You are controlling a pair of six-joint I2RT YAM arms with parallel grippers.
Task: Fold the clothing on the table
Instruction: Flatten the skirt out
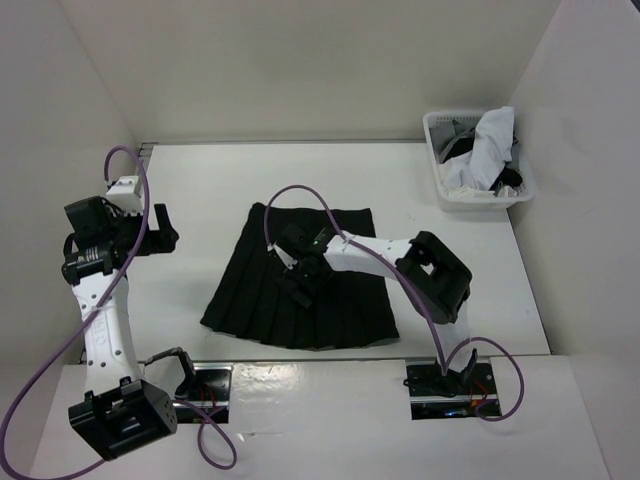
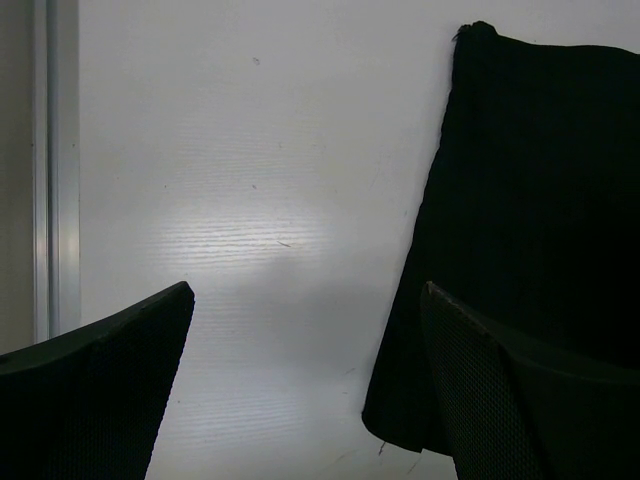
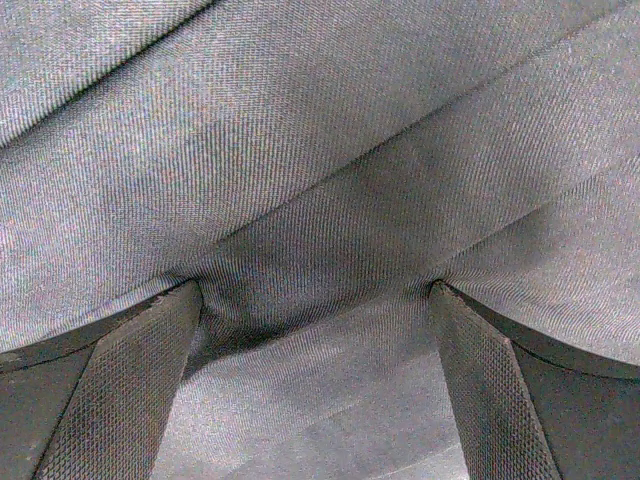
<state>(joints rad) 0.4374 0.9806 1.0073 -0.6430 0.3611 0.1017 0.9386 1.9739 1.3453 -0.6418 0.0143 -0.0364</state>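
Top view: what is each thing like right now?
Skirt: spread flat, unfolded.
Left claw: open, empty, by the skirt's edge.
Right claw: open, tips pressing into the skirt.
Basket: full of crumpled clothes.

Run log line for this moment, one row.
left tool: open, above table beside skirt | right tool: open, down on skirt's middle | skirt: flat, unfolded

White table point(image 1: 190, 190): black skirt point(image 1: 250, 290) flat mid-table, basket point(image 1: 475, 202) far-right corner
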